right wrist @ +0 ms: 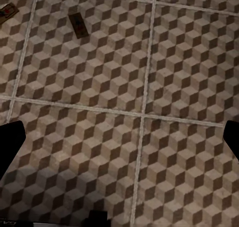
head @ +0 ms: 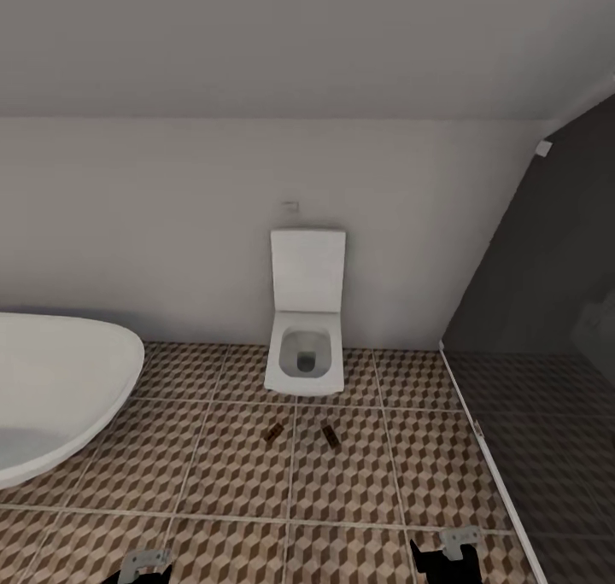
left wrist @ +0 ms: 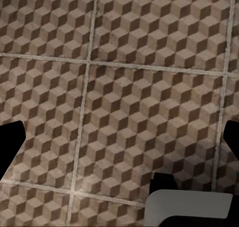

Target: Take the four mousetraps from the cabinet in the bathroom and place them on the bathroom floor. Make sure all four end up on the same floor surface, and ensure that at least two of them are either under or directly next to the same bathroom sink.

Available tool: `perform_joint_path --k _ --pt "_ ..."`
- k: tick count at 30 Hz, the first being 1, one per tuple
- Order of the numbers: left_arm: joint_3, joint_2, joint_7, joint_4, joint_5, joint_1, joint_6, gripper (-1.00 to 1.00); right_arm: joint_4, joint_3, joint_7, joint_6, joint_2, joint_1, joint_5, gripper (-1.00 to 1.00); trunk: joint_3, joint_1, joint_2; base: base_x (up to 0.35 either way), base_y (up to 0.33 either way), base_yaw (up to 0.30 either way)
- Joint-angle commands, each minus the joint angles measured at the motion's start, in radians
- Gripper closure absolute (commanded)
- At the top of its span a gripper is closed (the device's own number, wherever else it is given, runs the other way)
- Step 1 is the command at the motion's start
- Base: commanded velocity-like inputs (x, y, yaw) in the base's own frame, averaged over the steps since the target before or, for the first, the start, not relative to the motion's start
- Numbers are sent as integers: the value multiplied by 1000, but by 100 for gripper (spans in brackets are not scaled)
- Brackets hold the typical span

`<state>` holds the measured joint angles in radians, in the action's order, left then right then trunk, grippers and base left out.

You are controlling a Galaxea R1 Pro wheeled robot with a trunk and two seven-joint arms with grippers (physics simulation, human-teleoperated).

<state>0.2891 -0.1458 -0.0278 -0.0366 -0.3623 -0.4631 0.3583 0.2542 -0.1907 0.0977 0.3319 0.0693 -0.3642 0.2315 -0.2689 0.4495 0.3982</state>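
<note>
Head view inspection, near to far: both grippers, left point(head: 143, 564) and right point(head: 446, 554), hang low with fingers spread and empty over the bathroom floor point(head: 231, 473), while two small brown mousetraps point(head: 272, 433) point(head: 330, 435) lie just before the toilet point(head: 306, 345), so fetching the remaining traps from the cabinet seemingly follows.

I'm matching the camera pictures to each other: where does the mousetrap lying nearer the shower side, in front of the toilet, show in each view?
Head view: the mousetrap lies on the floor tiles just in front of the toilet, beside a second trap.
Left wrist view: I cannot pick it out.
Right wrist view: likely the trap near the picture's upper left.
Shared landmark: the pale grout lines.
</note>
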Motion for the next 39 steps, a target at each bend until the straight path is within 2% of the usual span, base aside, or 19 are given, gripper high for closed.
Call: perform_joint_path --k 1,4,10,13,18,26,34,39 --pt "8 0 -3 -5 -9 13 5 -100 -10 -9 7 3 0 -1 6 -100 -1 1 2 0 0 0" --pt "8 0 -3 -6 -9 49 6 -100 -36 -9 7 3 1 -1 6 -100 -1 1 2 0 0 0" --pt "8 0 -3 -6 -9 160 5 -100 -141 -9 5 1 4 -1 6 -100 -1 1 2 0 0 0" --pt "8 0 -3 -6 -9 188 4 -100 -177 -9 4 0 7 0 5 -100 -1 1 2 0 0 0" --pt "7 0 -3 -6 -9 220 -5 -100 -225 -9 3 -4 18 12 5 -100 -1 1 2 0 0 0" --pt "7 1 -3 -6 -10 273 -23 -100 -241 -10 -21 -22 23 53 5 -100 -1 1 2 0 0 0" --pt "4 2 -1 -5 -17 284 -27 -100 -243 -10 -90 -89 26 79 4 -100 -1 1 2 0 0 0" --pt "2 2 0 -5 -43 285 -27 -100 -243 -10 -113 -106 25 90 3 -100 -1 1 2 0 0 0"
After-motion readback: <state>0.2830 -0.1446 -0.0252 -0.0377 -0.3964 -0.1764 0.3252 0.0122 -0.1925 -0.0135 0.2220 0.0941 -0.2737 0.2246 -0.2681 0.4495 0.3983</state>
